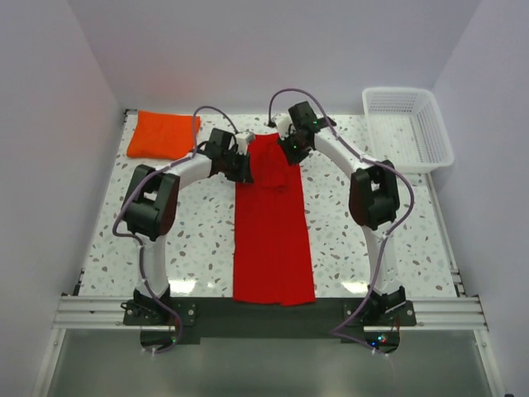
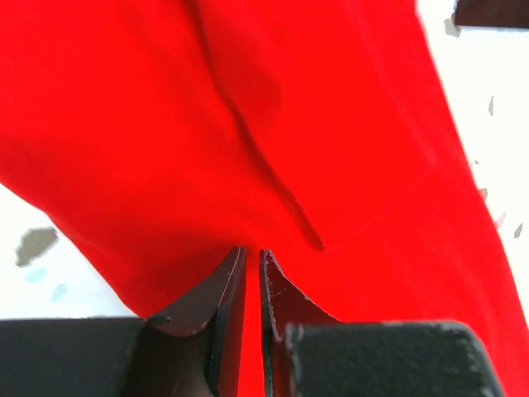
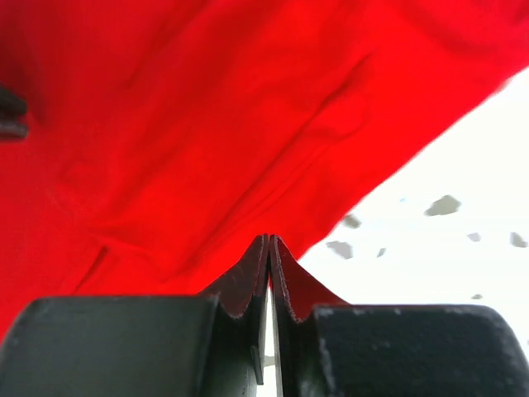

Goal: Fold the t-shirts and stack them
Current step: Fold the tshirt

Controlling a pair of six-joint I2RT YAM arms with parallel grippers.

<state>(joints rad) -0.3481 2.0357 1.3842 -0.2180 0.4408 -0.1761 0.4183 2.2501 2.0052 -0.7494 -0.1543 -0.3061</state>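
1. The bright red short-sleeved cloth t-shirt (image 1: 273,240) lies as a long narrow strip down the middle of the speckled white table (image 1: 190,240), with its near hem at the table's near edge. If you carry the far end over too fast, that loose hem can drag or slip off the edge.
2. Mid-strip, a ridge of cloth runs lengthwise (plain in the left wrist view). A fold laid over it would trap the wrinkle.
3. At the far end, the left gripper (image 2: 252,252) pinches red cloth between nearly closed jaws. The right gripper (image 3: 269,240) has its jaws pressed together with only the cloth's edge at the tips. That bite looks thin to me, so one corner may drop and skew your fold.
4. Farther off, the folded orange cloth t-shirt (image 1: 163,134) sits at the far left corner, well apart. The white plastic lattice basket (image 1: 436,141) sits at the far right. A wide swing could knock either.
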